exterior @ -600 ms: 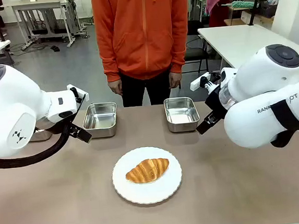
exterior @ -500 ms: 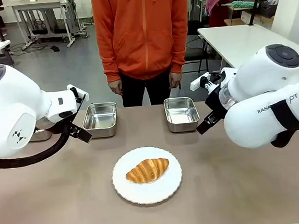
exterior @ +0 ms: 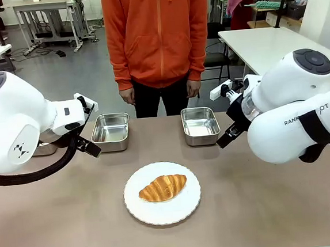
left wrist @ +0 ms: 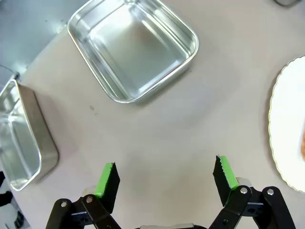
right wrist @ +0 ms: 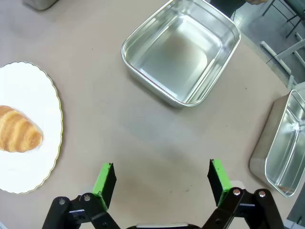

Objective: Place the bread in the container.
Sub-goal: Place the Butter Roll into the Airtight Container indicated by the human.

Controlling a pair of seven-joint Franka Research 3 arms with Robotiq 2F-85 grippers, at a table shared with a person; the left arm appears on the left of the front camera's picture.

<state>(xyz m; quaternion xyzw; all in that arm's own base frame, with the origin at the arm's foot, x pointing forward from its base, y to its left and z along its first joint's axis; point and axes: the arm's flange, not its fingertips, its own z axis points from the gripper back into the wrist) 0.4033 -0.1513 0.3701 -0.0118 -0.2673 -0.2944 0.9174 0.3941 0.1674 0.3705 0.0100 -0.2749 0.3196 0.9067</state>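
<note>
The bread [exterior: 162,188], a golden-brown croissant, lies on a round white scalloped plate [exterior: 139,211] near the table's front middle. Two empty steel containers stand behind it, one at back left [exterior: 111,131] and one at back right [exterior: 200,125]. My left gripper [left wrist: 165,167] hovers open over bare table, below the left container [left wrist: 136,47]. My right gripper [right wrist: 161,174] is open too, above bare table in front of the right container [right wrist: 181,57] and to its right. The bread [right wrist: 16,135] shows at that view's left edge. Nothing is between either pair of fingers.
A person in an orange hoodie [exterior: 157,37] stands at the far edge, hands hanging down. One more steel container [left wrist: 19,143] sits beside my left arm, and another [right wrist: 286,148] beside my right. The plate's edge [left wrist: 286,129] shows in the left wrist view.
</note>
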